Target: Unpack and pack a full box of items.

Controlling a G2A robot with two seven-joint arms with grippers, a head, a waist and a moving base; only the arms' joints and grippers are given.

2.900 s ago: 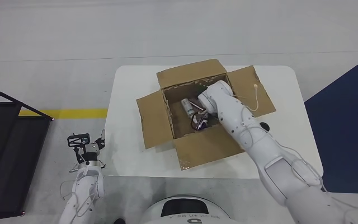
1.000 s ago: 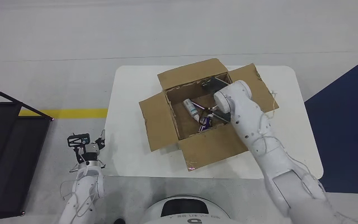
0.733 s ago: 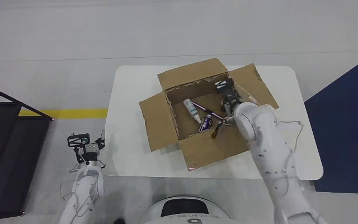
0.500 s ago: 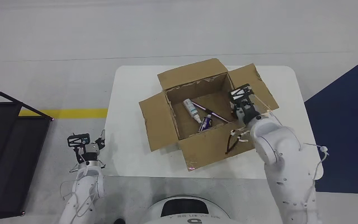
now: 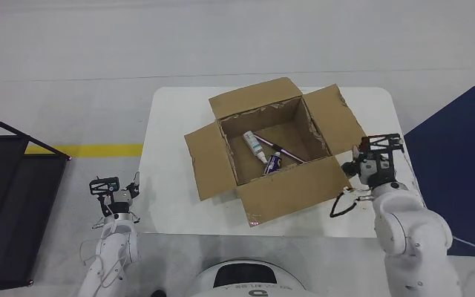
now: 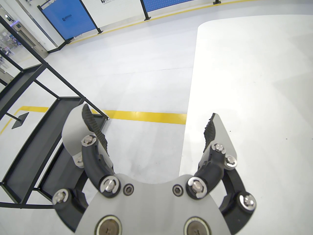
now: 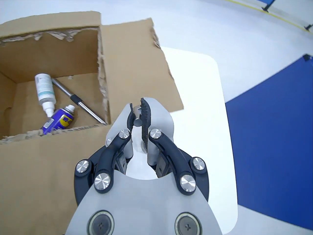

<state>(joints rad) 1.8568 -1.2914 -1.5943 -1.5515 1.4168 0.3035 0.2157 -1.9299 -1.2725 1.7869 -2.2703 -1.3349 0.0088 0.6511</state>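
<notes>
unpack, place step | right tool (image 7: 137, 113) pinched on small metal-ended item (image 7: 137, 122), over tabletop (image 5: 174, 134) right of box (image 5: 256, 96) | left tool (image 6: 149, 123) spread, off tabletop | bottle (image 5: 254, 145), spray can (image 5: 272, 162), rod (image 5: 286, 151) in box | lower clear of flap (image 5: 338, 122) before releasing

Open box (image 5: 286, 194) sits mid-table (image 5: 171, 148), flaps splayed; inside: white bottle (image 5: 254, 146), blue can (image 5: 272, 162), metal rod (image 5: 288, 153); right gripper (image 5: 379, 141) hangs just past the right flap; left gripper (image 5: 106, 184) is just off the table's left edge, over the floor.
</notes>
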